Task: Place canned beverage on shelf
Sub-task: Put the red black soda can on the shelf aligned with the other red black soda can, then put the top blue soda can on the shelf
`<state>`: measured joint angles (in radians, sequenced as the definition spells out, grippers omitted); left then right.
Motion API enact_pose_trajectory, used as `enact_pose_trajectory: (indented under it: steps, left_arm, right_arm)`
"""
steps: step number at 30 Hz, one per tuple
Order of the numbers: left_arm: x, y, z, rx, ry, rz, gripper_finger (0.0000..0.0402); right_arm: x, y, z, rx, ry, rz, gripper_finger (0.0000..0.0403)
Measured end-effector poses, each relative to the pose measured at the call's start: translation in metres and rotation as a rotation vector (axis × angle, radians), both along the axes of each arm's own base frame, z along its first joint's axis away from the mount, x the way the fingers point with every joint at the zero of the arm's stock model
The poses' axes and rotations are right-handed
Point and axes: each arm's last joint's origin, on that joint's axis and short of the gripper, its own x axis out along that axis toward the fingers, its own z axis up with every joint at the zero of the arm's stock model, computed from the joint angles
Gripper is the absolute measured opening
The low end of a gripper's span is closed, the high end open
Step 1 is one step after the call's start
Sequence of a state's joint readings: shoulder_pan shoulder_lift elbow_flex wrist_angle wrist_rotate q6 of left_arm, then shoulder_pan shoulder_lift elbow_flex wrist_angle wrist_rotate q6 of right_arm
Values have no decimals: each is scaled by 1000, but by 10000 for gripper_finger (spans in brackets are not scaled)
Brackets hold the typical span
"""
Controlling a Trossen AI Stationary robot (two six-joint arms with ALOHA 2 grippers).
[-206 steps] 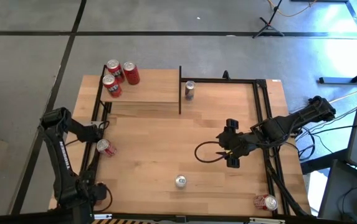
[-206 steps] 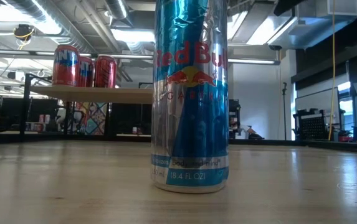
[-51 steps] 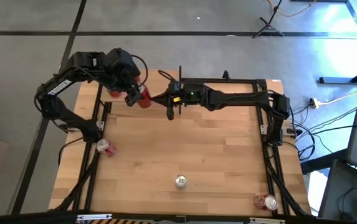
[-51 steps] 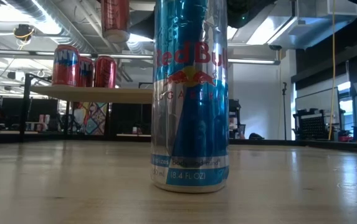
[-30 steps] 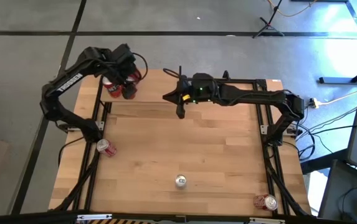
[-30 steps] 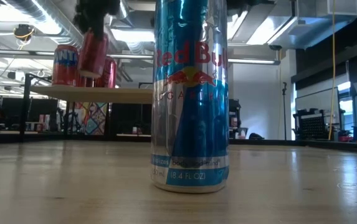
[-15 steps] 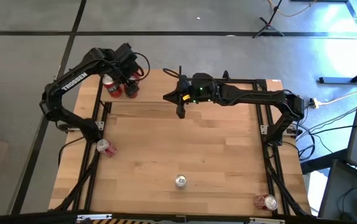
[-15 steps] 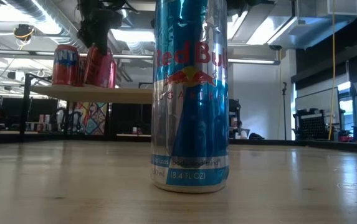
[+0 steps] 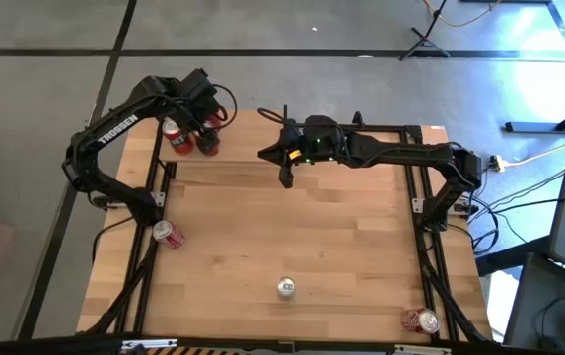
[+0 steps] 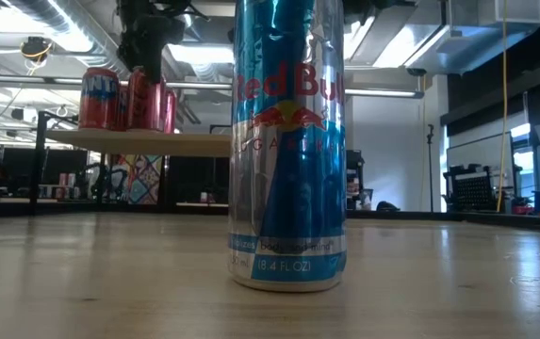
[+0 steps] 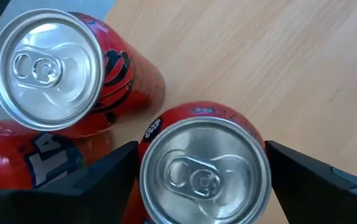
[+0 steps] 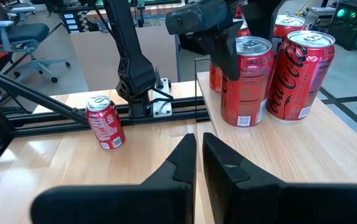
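I had the left gripper [image 9: 203, 126] over the front edge of the shelf [image 9: 252, 143], left of the middle, fingers [image 11: 106, 180] straddling the red can [image 11: 203, 165] I was placing. The can stood upright between them, directly below the wrist, long axis vertical, base looking seated on the shelf board in the right wrist view. The fingers sat close against both sides of the can; the gripper was already opening, letting go of the can. Two more red cans [image 11: 60, 74] stood just beside it, on the side away from the shelf's open area, one nearly touching. So the key relation: can straight under the gripper, neighbours tight on one side, free space on the other. I'd judge the next move as opening fully and lifting straight up, no sideways drift. The right gripper [image 9: 284, 170] waited at the shelf's near-right edge with fingers pressed together, holding nothing. Other cans stayed on the worktop [image 9: 292, 227], including the blue can [image 10: 288, 141] well toward the front.
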<state>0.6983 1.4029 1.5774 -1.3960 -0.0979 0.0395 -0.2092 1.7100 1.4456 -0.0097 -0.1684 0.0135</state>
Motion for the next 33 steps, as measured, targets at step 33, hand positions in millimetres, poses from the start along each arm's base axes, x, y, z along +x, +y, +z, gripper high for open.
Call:
enact_pose_trajectory:
  steps: [33]
  left_arm:
    - [54, -73, 65, 258, -718, -267, 331]
  right_arm:
    - [-105, -89, 13, 102, 391, -329, 110]
